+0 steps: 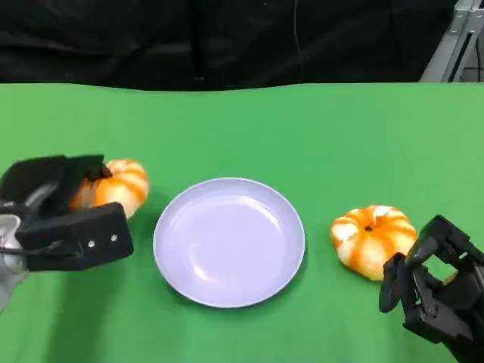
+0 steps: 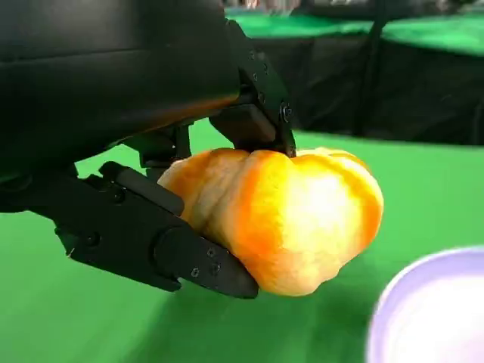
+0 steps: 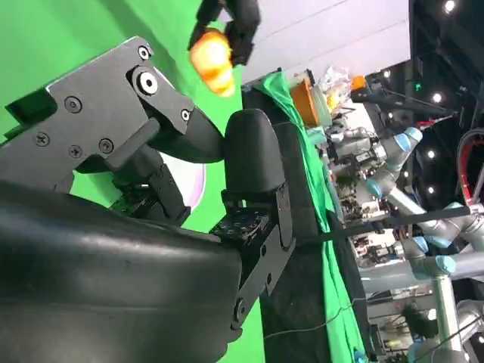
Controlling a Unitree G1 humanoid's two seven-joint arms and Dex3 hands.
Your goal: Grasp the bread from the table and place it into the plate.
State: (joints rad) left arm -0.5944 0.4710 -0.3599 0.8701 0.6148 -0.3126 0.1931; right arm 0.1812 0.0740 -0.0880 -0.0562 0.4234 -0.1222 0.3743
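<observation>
Gripping one orange bread roll (image 2: pixel 287 215) in the left hand (image 1: pixel 64 219), fingers (image 2: pixel 162 246) clamped around it, just left of the plate (image 1: pixel 229 242) on the green bench (image 1: pixel 318 128). Lying right of the plate, a second roll (image 1: pixel 373 240). Hovering beside that one, the right hand (image 1: pixel 432 291), fingers curled, holding nothing.

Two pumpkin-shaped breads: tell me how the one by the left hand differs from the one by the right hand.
The left bread is gripped by the left hand; the right bread lies free on the green table, with the right hand beside it. The left bread is partly hidden by fingers; the right bread shows its whole top. Both are orange-and-white ridged buns flanking the plate.
</observation>
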